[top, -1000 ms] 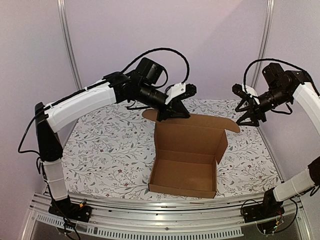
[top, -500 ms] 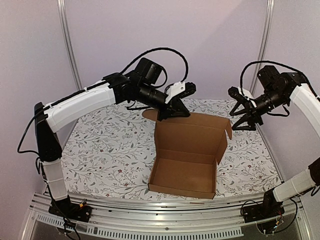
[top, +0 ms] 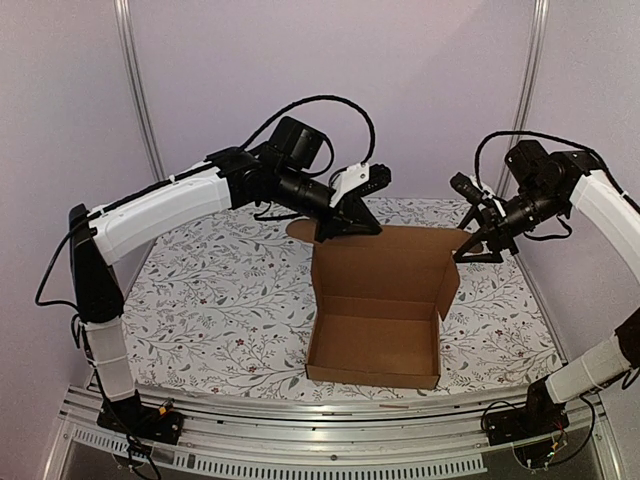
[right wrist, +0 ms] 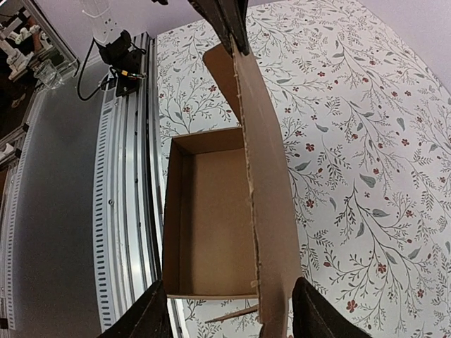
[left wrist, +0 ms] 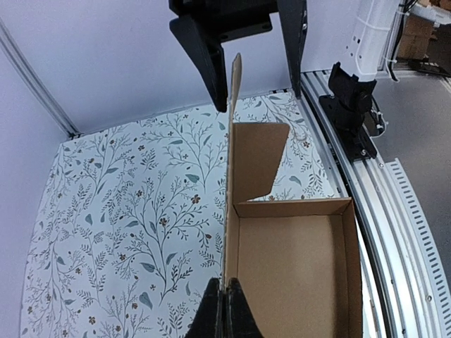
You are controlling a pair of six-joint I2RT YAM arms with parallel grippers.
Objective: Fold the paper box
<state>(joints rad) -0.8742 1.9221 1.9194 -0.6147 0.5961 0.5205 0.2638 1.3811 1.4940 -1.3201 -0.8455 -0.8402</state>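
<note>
The paper box [top: 375, 330] is a brown cardboard tray on the floral cloth, with its lid [top: 385, 265] standing upright at the back. My left gripper [top: 350, 215] is shut on the lid's top edge, near the middle. In the left wrist view its fingertips [left wrist: 236, 317] pinch the lid's edge [left wrist: 231, 176]. My right gripper [top: 475, 240] is open at the lid's top right corner. In the right wrist view its fingers [right wrist: 148, 310] stand apart with the lid [right wrist: 264, 176] between them, beside the tray [right wrist: 211, 211]. The lid's right side flap [top: 450, 280] angles forward.
A floral cloth [top: 210, 290] covers the table. An aluminium rail [top: 320, 430] runs along the near edge, with the arm bases on it. Metal frame posts [top: 135, 90] stand at the back corners. A thin cardboard sliver [right wrist: 232, 313] lies by the box's front.
My right gripper moved left and down to the lid's top right corner. The lid's right end flap swung back outward and the box squared up a little. My left gripper held still.
</note>
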